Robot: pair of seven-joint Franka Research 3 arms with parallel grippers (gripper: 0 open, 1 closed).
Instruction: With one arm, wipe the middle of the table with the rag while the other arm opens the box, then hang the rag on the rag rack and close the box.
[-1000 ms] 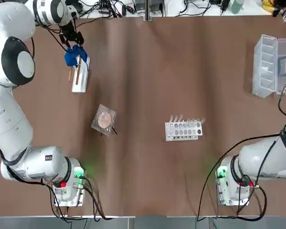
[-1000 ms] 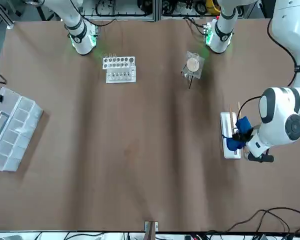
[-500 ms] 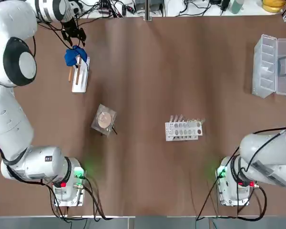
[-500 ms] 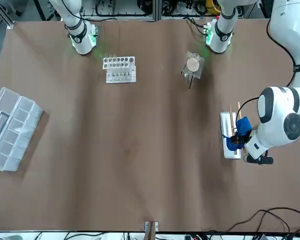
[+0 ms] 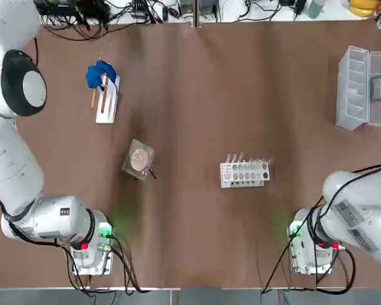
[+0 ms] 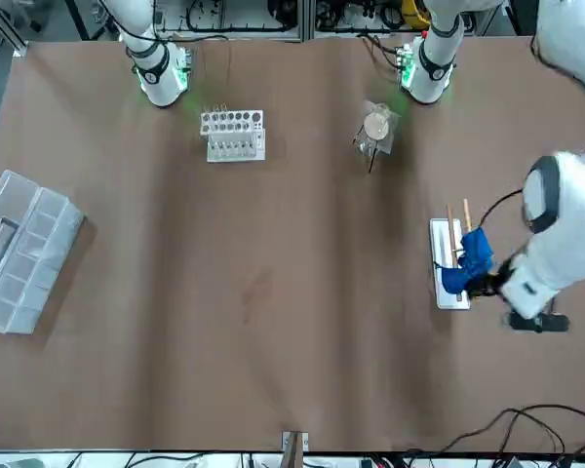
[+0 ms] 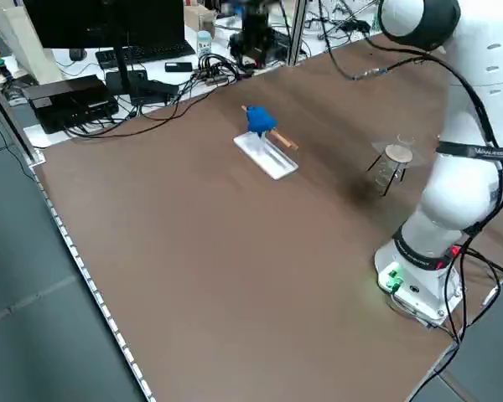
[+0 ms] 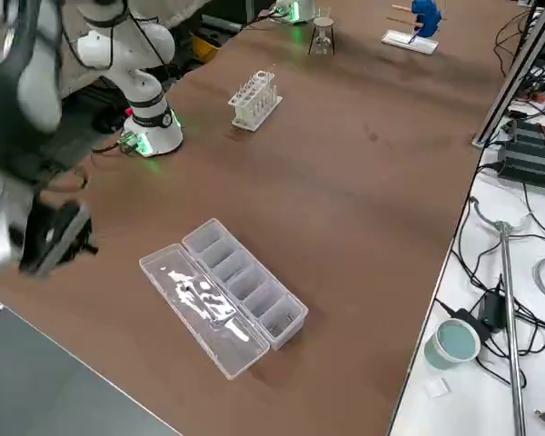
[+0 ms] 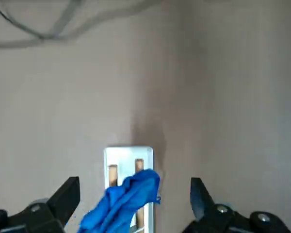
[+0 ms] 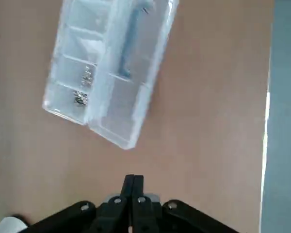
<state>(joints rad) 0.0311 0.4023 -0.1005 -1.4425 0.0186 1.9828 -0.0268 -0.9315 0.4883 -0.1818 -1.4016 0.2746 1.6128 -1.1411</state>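
The blue rag [image 5: 100, 73] hangs over the wooden rods of the small white rag rack [image 5: 106, 101] at the far left of the table [image 5: 190, 95]. My left gripper [image 9: 133, 189] is open above and behind the rack; the rag [image 9: 126, 201] shows between its spread fingers without touching them. From the front, the left gripper [image 6: 534, 320] sits just past the rag [image 6: 468, 261]. The clear box [image 5: 365, 89] lies at the far right. Its lid is open. My right gripper [image 10: 133, 187] is shut and empty, raised well clear of the box [image 10: 111, 68].
A white rack with round holes [image 5: 244, 171] stands right of the table's middle. A tan round thing in clear wrapping [image 5: 138, 159] lies left of middle. Cables run along the far edge [image 5: 146, 9]. Both arm bases [image 5: 89, 244] stand at the near edge.
My left gripper has lifted back from the rack, leaving the rag hanging there. My right arm has pulled away from the box towards its own side.
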